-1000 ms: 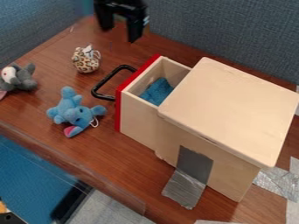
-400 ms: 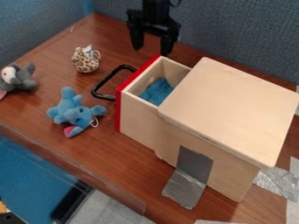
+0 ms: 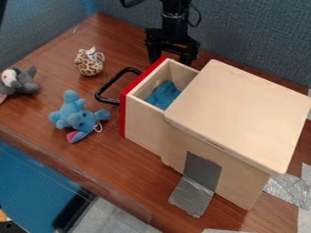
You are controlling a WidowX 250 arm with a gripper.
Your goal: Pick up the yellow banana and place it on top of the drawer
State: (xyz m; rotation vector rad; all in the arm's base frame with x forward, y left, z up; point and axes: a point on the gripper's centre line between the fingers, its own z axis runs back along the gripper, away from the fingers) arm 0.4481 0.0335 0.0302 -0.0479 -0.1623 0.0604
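In the camera view, the black gripper point(image 3: 172, 55) hangs down by the back of the desk point(image 3: 121, 159), just beyond the far side of the drawer point(image 3: 143, 127), its jaws spread well apart with bare space between them. Whether they touch the drawer's far edge, I can't tell. The drawer itself sits pulled out of a pale wooden cabinet point(image 3: 243, 111), red front point(image 3: 123, 116) facing left, black handle point(image 3: 109, 82) sticking out from it, and a piece of blue cloth point(image 3: 163, 94) lies inside. Over on the left, a blue plush elephant point(image 3: 77, 117) is sprawled near the handle, with its pink-and-blue trunk pointing toward the desk's front edge. Farther back there's a little leopard-print toy point(image 3: 90, 64) standing alone, and out at the left edge, a grey plush toy point(image 3: 24, 83) with a white-and-red patch. Down the cabinet's near side, here's a dark grey panel point(image 3: 202, 169), with a silver strip point(image 3: 191, 196) running from its foot onto the desk. More shiny tape point(image 3: 291, 189) lies to the right of the cabinet, and a blue-grey partition point(image 3: 243, 34) stands up behind the whole scene.
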